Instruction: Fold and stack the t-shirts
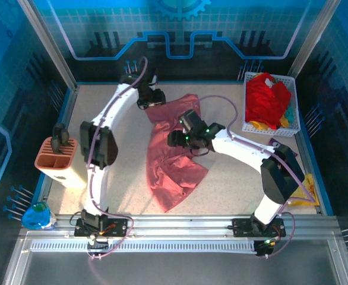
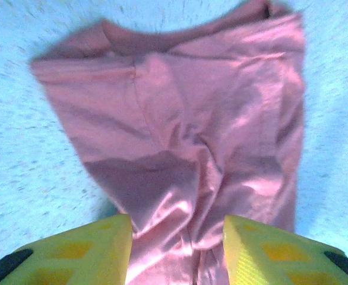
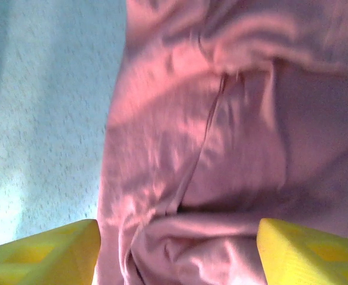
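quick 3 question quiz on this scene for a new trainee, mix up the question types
1. True or false: the pink shirt is in the basket.
2. What does the basket hold? A) a red shirt B) a towel C) a bottle
3. Fill in: the ___ gripper is at the pink shirt's far end.

Key
1. False: it lies crumpled on the table.
2. A
3. The left gripper.
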